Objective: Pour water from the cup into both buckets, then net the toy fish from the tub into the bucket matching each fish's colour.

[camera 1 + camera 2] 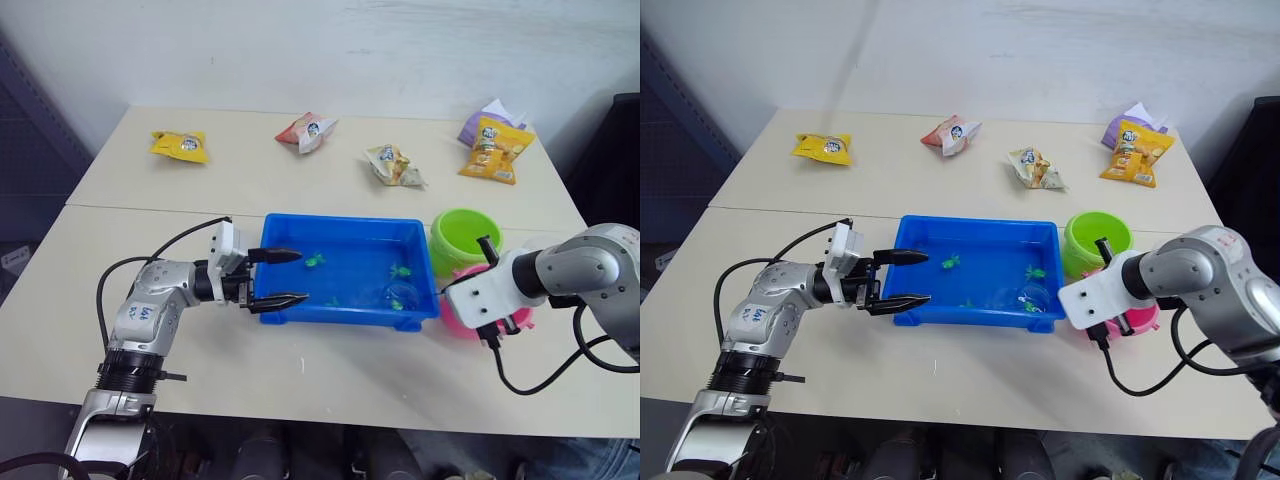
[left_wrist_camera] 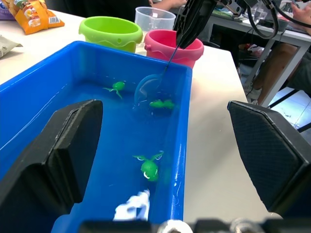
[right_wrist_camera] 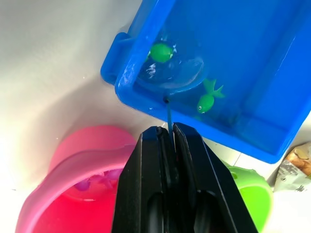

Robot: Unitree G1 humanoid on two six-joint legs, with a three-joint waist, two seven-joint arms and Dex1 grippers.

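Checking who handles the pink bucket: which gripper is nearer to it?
Right. The right gripper, shut on the net handle, hangs just over the pink bucket. The left gripper straddles the tub's left end.

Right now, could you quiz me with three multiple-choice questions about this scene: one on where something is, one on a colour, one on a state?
1. Where is the net's hoop?
A. in the tub
B. in the green bucket
C. on the table

2. What colour are the fish in the tub?
A. pink
B. green
C. yellow

3. How is the left gripper?
A. shut on the tub
B. holding the net
C. open

Answers:
1 A, the net dips into the tub.
2 B, each fish there is green.
3 C, the left gripper has its fingers spread at the tub's end.
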